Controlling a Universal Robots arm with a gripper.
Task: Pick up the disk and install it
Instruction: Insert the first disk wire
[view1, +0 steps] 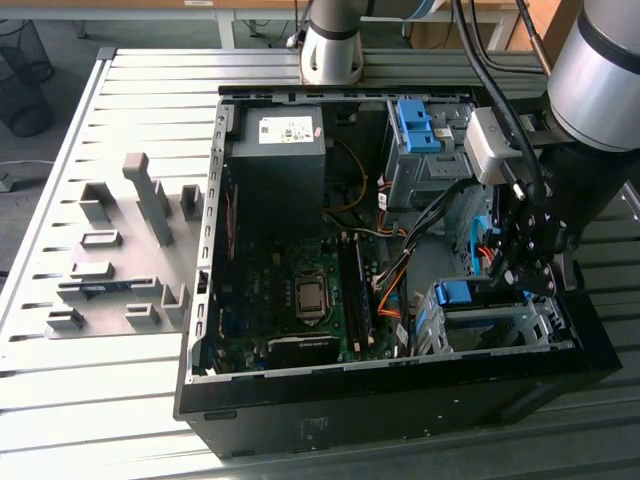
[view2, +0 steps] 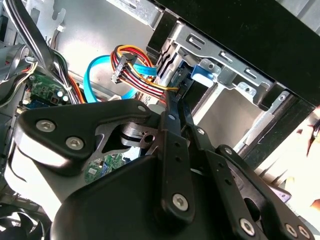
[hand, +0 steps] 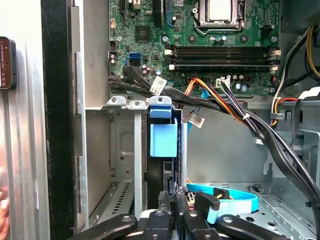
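- The disk (hand: 164, 150), a flat silver metal hard drive with blue plastic rails, stands on edge in the grey metal drive cage (hand: 122, 150) at the corner of the open black computer case (view1: 400, 400).
- The gripper (view1: 520, 270) hangs directly over it, black fingers (hand: 172, 200) clenched on the disk's edge, its long axis running down into the cage.
- Loose cables (hand: 235, 112) crowd nearby.
- The case rests on a slatted grey worktop (view1: 100, 400).

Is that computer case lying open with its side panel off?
Yes, the computer case lies open in the exterior view, its motherboard and cables exposed.

Exterior view high, overlooking open case (view1: 200, 300); wrist views close, perhaps sharing drive cage (hand: 125, 150).
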